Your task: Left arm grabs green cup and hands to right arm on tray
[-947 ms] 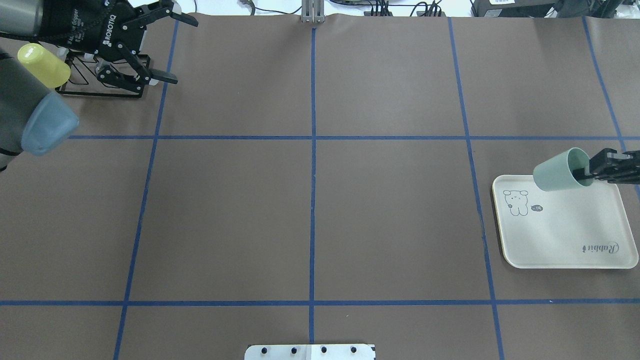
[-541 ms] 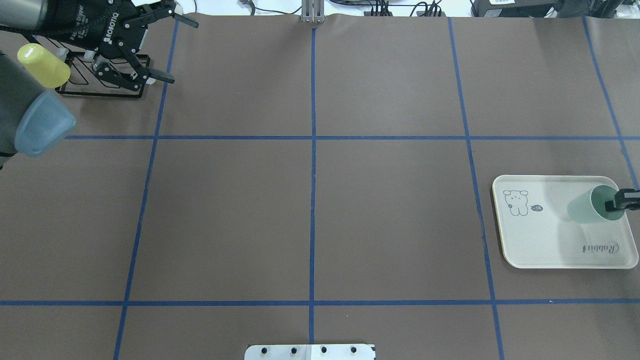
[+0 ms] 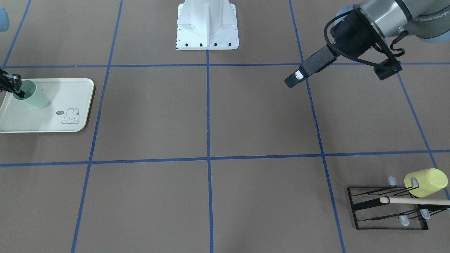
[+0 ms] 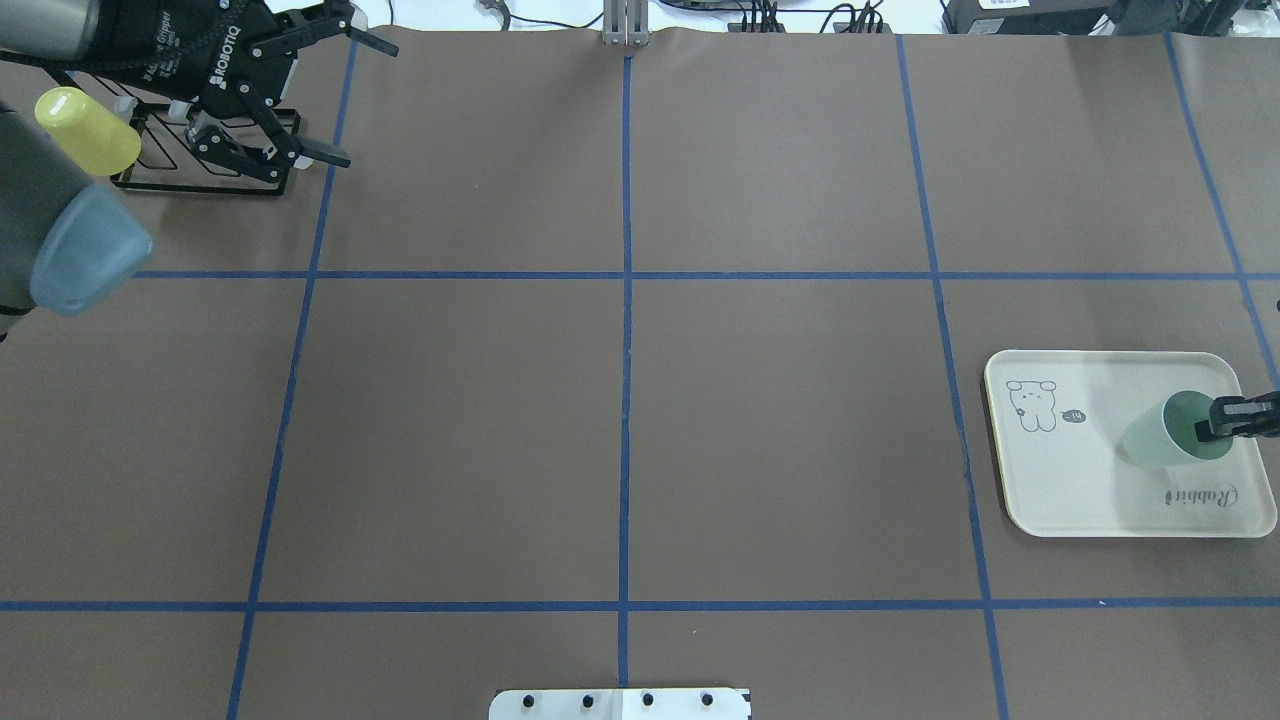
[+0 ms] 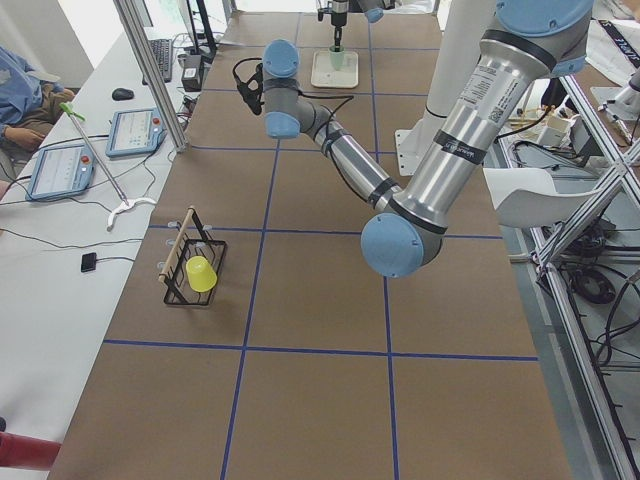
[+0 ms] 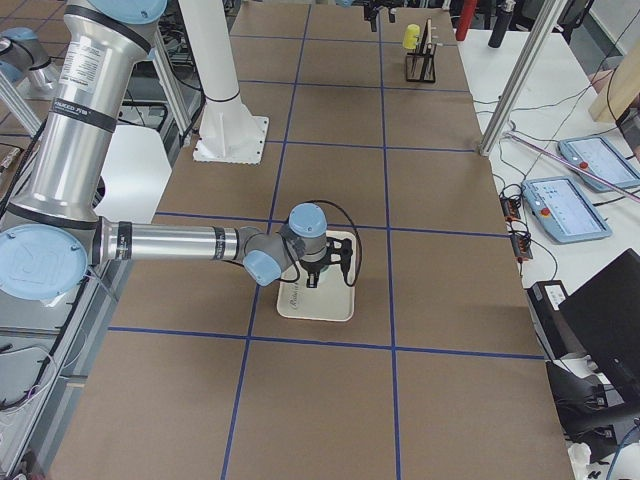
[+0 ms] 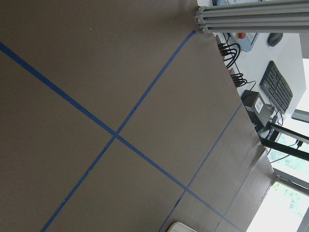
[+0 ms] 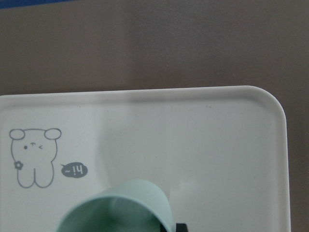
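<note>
Front view: you'll find the green cup [image 3: 37, 99] upright at the Rabbit tray's [image 3: 70, 92] left end, the right gripper [image 3: 17, 91] pinching its rim. Overhead: the left gripper [image 4: 345, 100] is spread wide, upper left, above brown paper [image 4: 780, 420] (gridded with blue tape [image 4: 626, 400]). Left side view: tablets [image 5: 140, 130] lie on a white bench [image 5: 60, 260].

Left gripper [image 4: 360, 102] agape at far left; right gripper [image 4: 1208, 424] low, jaws tight

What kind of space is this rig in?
Probably a robotics lab cell for data collection: a brown table gridded with blue tape, blue-edged touchscreen teach pendants on a white side bench, and a silver aluminium frame post beside the table.
</note>
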`<state>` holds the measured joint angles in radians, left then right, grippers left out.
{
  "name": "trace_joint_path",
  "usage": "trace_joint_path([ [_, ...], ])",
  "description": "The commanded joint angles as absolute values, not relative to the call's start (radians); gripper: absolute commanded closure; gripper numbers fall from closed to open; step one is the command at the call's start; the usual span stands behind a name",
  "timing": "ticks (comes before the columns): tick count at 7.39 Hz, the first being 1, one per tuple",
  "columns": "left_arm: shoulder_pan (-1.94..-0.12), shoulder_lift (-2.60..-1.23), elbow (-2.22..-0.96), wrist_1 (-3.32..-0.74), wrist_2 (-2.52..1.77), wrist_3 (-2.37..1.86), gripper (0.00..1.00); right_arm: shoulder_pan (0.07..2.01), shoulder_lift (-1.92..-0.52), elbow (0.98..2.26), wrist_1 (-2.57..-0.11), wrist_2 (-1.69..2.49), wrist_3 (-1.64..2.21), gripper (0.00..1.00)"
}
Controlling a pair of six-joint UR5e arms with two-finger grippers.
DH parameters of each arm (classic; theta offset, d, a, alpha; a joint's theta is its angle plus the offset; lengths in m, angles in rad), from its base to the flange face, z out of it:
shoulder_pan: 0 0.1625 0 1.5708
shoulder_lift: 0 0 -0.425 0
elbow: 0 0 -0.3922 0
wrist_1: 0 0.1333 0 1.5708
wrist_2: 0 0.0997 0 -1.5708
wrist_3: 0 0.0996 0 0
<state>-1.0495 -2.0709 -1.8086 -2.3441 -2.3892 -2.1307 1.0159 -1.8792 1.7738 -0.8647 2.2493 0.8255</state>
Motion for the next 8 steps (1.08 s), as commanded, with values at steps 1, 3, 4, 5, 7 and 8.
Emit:
trace_joint_path([
  [1,-1.048,-2.072,-1.809,-2.344,-2.39,-2.131,0.0,1.005,-1.879,1.77,-0.87,2.247,0.825,0.73],
  [3,-1.048,-2.074,-1.81,-2.344,-2.388,-2.131,0.0,1.005,-1.879,1.775,-0.882,2.22,0.824,0.21],
  [4,-1.048,-2.078,-1.809,-2.342,-2.388,-2.131,0.0,1.026,-1.881,1.796,-0.882,2.223,0.824,0.0],
  [5,-1.048,-2.08,-1.807,-2.338,-2.387,-2.131,0.0,1.051,-1.887,1.815,-0.882,2.253,0.818,0.0],
  [7,-1.063,-2.076,-1.807,-2.322,-2.385,-2.126,0.0,1.159,-1.887,1.828,-0.884,2.331,0.769,0.0],
  [8,-1.081,-2.062,-1.81,-2.319,-2.394,-1.988,0.0,1.239,-1.885,1.827,-0.884,2.391,0.709,0.0],
])
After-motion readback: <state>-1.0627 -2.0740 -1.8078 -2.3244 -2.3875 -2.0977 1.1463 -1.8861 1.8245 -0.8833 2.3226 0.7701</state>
